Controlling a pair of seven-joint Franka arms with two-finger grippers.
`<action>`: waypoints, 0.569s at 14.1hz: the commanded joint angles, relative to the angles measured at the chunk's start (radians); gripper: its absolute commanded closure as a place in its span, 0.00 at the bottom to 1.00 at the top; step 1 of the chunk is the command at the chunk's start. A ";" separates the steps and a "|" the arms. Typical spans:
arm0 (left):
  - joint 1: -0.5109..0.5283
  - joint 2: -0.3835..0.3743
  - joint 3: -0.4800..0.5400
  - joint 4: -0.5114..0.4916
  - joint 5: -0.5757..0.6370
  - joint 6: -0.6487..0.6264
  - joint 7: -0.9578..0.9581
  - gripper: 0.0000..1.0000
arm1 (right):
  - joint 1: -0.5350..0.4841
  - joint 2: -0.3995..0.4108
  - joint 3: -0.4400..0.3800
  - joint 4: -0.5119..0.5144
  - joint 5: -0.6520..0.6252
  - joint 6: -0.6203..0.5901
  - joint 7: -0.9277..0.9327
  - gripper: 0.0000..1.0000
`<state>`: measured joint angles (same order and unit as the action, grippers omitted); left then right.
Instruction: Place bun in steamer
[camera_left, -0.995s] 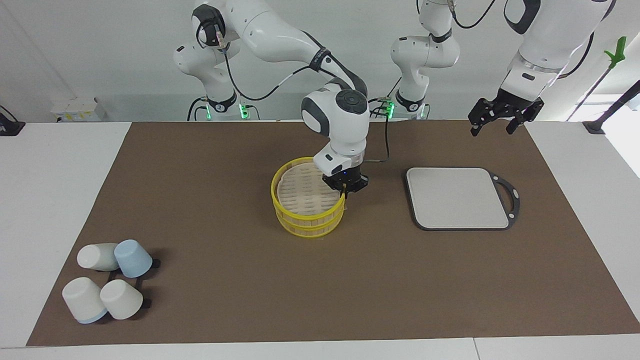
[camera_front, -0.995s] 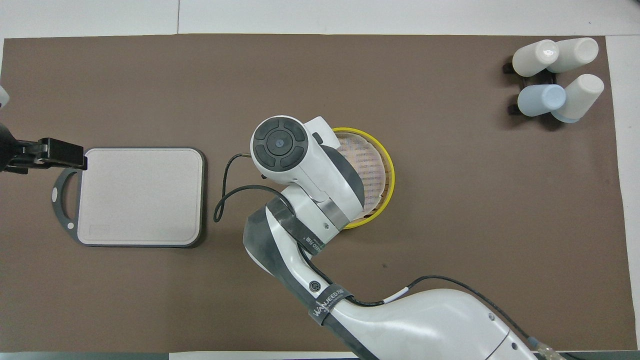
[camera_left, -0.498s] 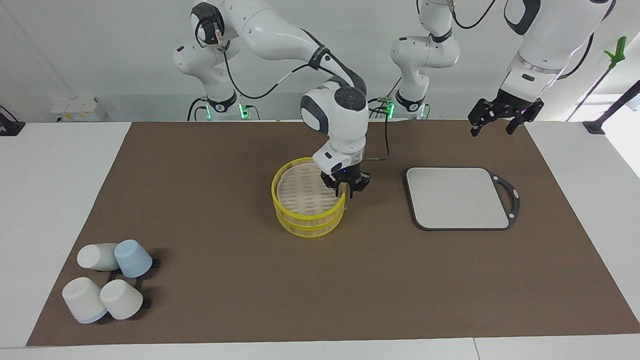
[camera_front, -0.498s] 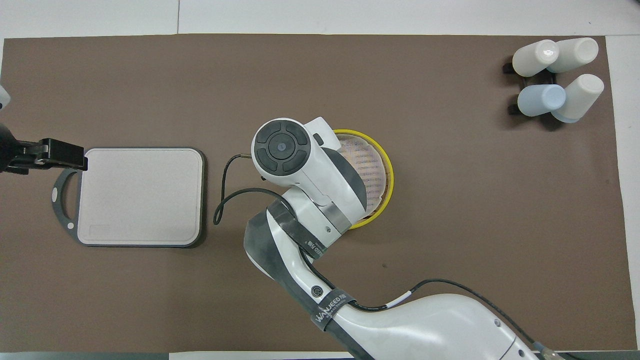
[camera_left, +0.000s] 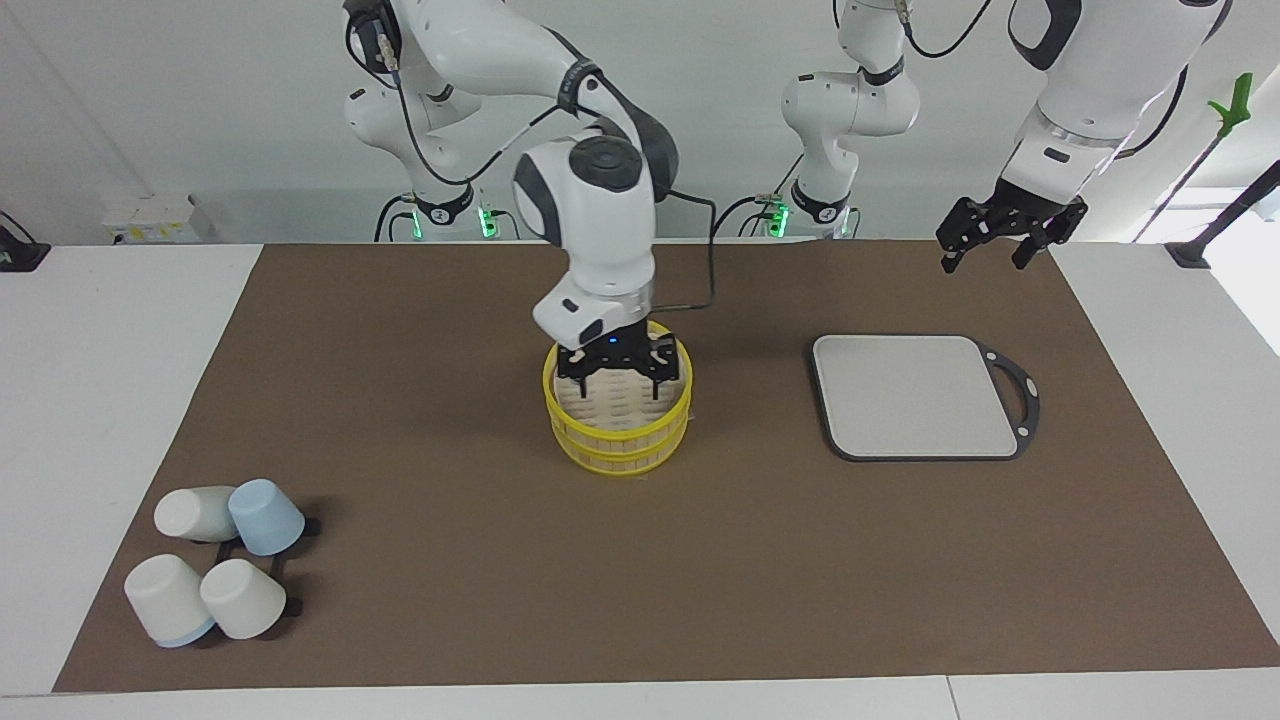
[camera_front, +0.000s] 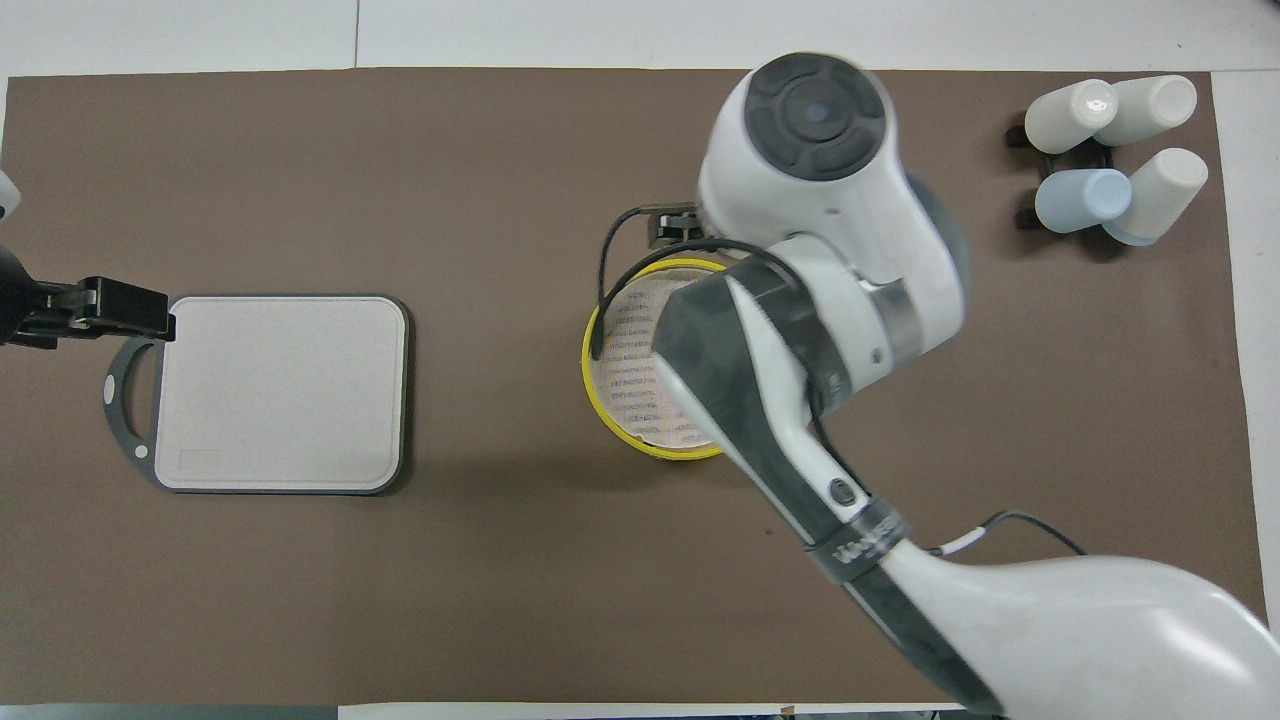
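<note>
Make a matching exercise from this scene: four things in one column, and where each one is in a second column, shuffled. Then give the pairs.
Things
1. right claw
2. left claw
3. grey board
4. cups

Places
A. lying flat toward the left arm's end of the table
B. open, over the steamer
C. clustered at the right arm's end, farther from the robots than the steamer
D. in the air, above the mat's end on the left arm's side, waiting

Pairs: 1-B, 2-D, 3-A, 4-C
</note>
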<state>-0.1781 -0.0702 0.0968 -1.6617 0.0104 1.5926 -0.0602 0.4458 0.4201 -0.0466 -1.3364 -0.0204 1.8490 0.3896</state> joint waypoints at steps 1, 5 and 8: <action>0.009 -0.017 -0.003 -0.021 -0.014 0.003 0.010 0.00 | -0.143 -0.049 0.017 -0.021 0.007 -0.048 -0.245 0.00; 0.003 -0.017 -0.003 -0.021 -0.014 -0.002 0.008 0.00 | -0.301 -0.080 0.017 -0.021 0.013 -0.128 -0.337 0.00; 0.002 -0.017 -0.003 -0.021 -0.014 -0.017 0.010 0.00 | -0.380 -0.136 0.017 -0.088 0.014 -0.206 -0.347 0.00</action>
<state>-0.1781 -0.0702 0.0939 -1.6629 0.0104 1.5855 -0.0602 0.1088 0.3488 -0.0457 -1.3416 -0.0179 1.6733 0.0551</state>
